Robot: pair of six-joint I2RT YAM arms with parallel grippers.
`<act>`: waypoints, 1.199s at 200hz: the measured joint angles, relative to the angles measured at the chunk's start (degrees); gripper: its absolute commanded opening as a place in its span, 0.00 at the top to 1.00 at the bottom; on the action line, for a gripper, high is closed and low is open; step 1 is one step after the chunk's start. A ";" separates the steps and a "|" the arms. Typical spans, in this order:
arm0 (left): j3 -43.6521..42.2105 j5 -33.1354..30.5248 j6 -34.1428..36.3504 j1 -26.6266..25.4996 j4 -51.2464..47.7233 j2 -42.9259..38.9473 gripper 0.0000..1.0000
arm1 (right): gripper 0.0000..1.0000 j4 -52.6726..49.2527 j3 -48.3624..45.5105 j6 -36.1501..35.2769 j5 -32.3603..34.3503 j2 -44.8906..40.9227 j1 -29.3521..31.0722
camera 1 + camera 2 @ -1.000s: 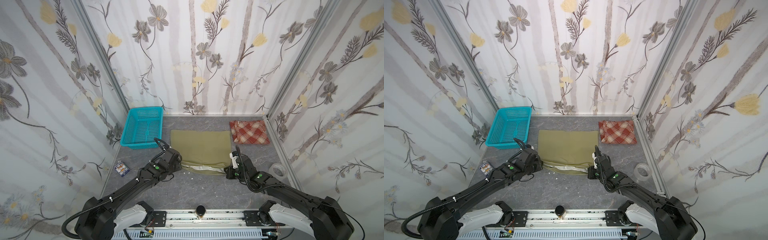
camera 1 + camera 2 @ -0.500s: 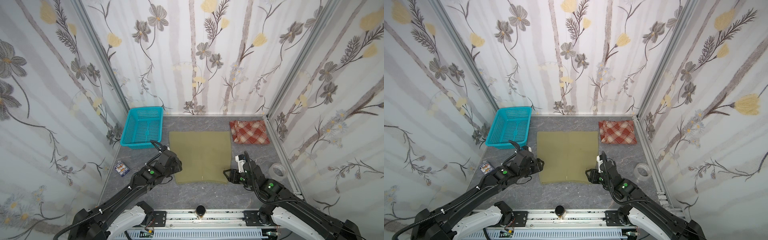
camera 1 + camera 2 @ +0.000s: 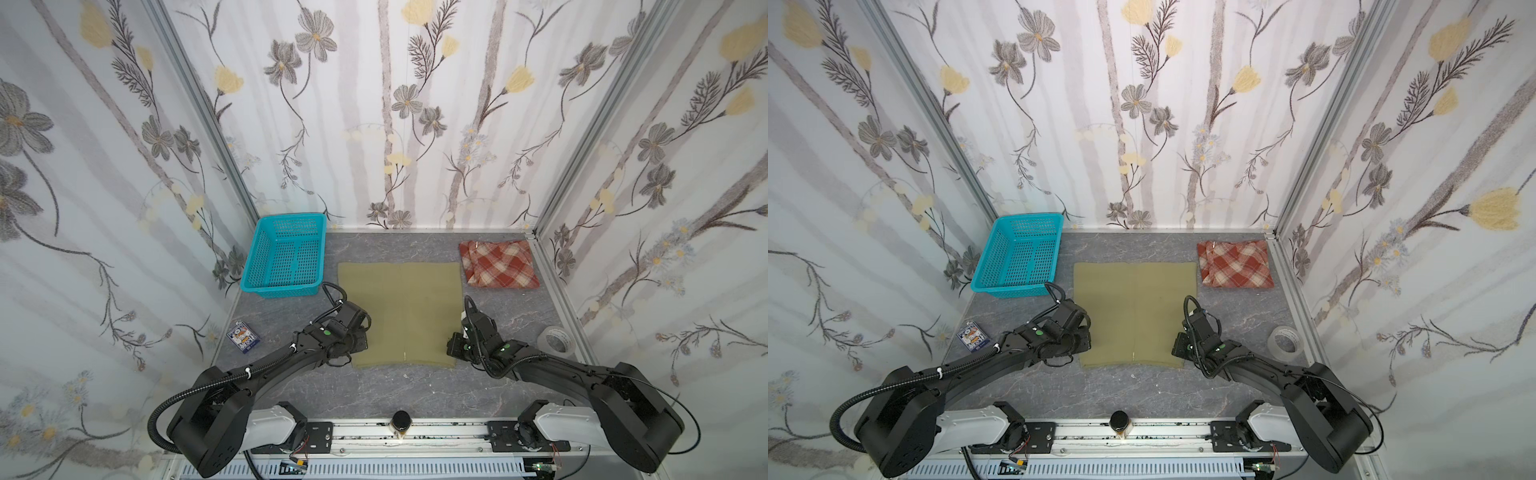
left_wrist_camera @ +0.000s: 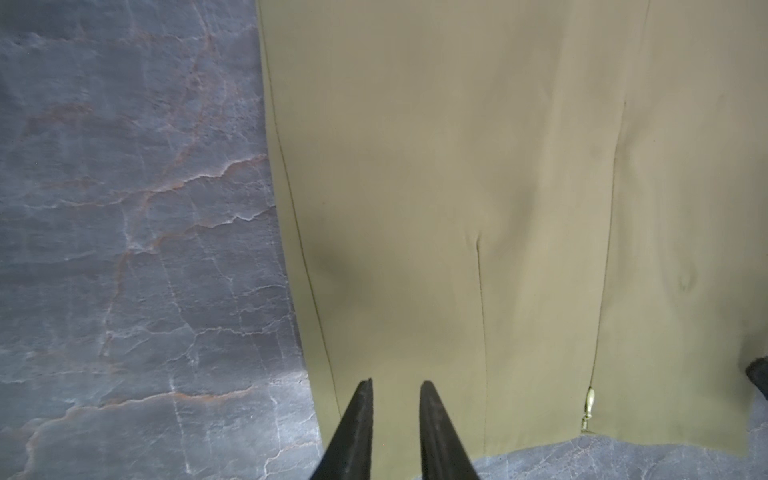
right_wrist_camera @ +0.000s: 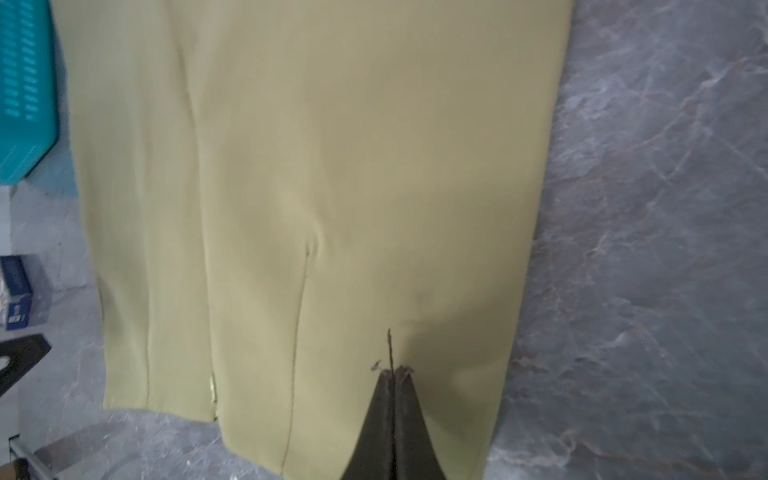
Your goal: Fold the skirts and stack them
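Olive skirt [image 3: 401, 311] lies flat. Right tool [image 5: 390, 372] pinches its five-o'clock corner; left tool [image 4: 396, 388], slightly parted, hangs over seven o'clock.

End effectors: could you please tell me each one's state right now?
Left end effector: open a little, at the olive skirt's edge.
Right end effector: closed, pinching the olive skirt.

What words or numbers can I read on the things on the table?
On the small blue box: there is printed lettering, but it is too small and blurred to read.
On the olive skirt, plaid skirt, basket and tape roll: no words, labels or numbers show.
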 measured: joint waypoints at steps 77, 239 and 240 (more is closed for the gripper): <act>0.07 2.58 -0.09 -0.98 3.41 7.61 0.79 | 1.00 7.19 9.84 -0.09 -0.04 16.48 -5.03; 5.22 5.70 2.93 -2.14 4.24 14.14 1.00 | 1.00 -3.74 22.12 -10.47 0.76 11.82 -10.99; 5.22 5.70 2.93 -2.14 4.24 14.16 1.00 | 1.00 -3.74 22.01 -10.47 0.72 11.61 -10.99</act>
